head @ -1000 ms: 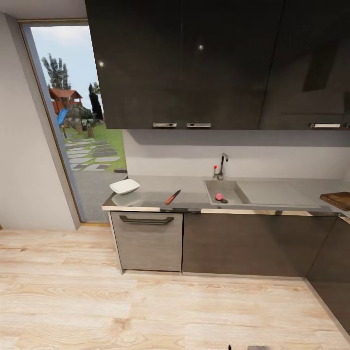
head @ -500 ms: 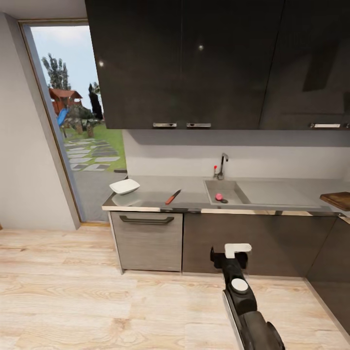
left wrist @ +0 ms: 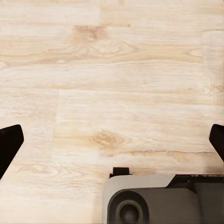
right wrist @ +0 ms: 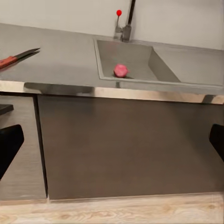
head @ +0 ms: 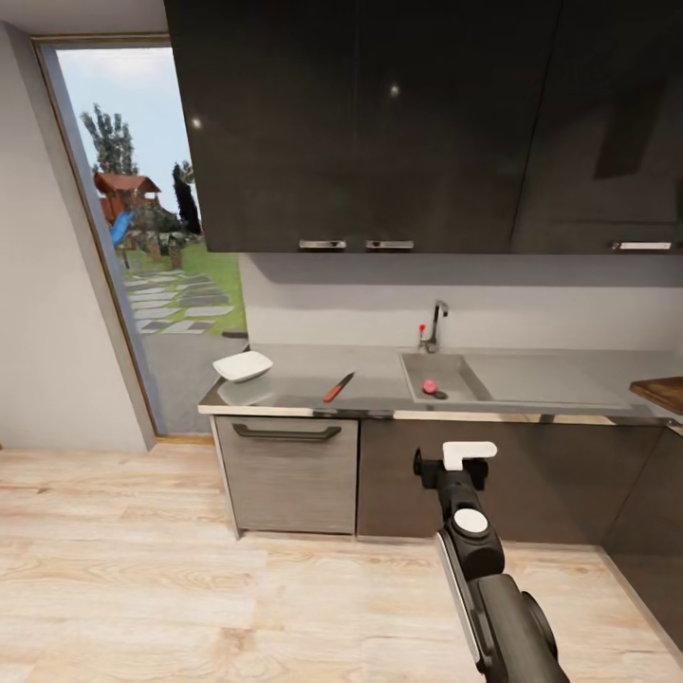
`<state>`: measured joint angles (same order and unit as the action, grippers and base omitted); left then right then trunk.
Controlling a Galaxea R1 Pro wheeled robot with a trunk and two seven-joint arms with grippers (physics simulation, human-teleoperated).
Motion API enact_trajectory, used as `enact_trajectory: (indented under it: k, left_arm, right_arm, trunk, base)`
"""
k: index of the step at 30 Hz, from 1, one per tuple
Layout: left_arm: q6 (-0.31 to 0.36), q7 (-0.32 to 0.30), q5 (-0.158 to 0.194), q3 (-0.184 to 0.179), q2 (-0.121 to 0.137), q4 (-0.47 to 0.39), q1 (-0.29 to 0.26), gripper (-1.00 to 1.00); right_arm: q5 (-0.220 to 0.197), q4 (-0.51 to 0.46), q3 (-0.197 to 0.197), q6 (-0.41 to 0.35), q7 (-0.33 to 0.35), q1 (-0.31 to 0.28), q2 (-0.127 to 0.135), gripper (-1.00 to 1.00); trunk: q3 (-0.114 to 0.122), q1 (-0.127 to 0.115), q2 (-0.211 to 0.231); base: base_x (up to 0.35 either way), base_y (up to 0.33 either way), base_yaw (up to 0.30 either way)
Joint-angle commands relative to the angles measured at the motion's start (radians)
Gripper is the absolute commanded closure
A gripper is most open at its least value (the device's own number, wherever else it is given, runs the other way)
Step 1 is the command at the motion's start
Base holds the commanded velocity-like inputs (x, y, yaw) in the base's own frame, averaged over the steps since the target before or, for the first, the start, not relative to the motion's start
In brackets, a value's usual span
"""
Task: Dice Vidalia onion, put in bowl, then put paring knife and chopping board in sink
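Raised higher, right hand [head: 453, 463] gapes open; paring knife [head: 338, 386] lies diagonal, blade toward the backsplash.

Evenly bright, soft rendered light; daylight through the doorway [head: 142, 285] at left. Small glare dots on the glossy dark upper cabinets [head: 379, 123], a sheen along the countertop [head: 313, 384] edge. Faint shadow under the cabinets. Slightly soft, wide-angle stretch toward edges.

The chopping board [head: 663, 392] is cut off at the edge.
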<state>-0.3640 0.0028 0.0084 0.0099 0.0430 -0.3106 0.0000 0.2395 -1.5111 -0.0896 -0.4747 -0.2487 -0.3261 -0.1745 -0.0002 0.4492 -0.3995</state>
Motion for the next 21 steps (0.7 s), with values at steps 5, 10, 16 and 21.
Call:
enact_trajectory:
  k: [5, 10, 16, 21]
  left_arm:
    - [-0.002, 0.0, 0.001, 0.001, 0.0, 0.002, 0.0, -1.0]
    - [-0.001, 0.0, 0.001, 0.001, 0.0, 0.003, 0.0, -1.0]
    - [-0.001, 0.0, 0.001, 0.001, 0.0, 0.004, 0.0, -1.0]
    - [-0.001, 0.0, 0.001, 0.001, 0.0, 0.004, 0.0, -1.0]
  right_arm:
    - [0.01, -0.008, -0.002, -0.012, 0.0, -0.001, 0.0, -1.0]
    - [0.01, -0.013, -0.002, -0.013, 0.0, -0.001, 0.0, -1.0]
    - [0.011, -0.015, -0.002, -0.013, 0.0, -0.001, 0.0, -1.0]
    - [0.011, -0.015, -0.002, -0.013, 0.001, -0.001, 0.0, -1.0]
  trunk:
    - [0.0, 0.001, -0.001]
    - [0.0, 0.001, -0.001]
    - [0.0, 0.001, -0.001]
    - [0.0, 0.001, -0.001]
  base:
    - [0.268, 0.124, 0.0]
    - [0.281, 0.153, 0.0]
    - [0.283, 0.168, 0.0]
    - [0.283, 0.161, 0.0]
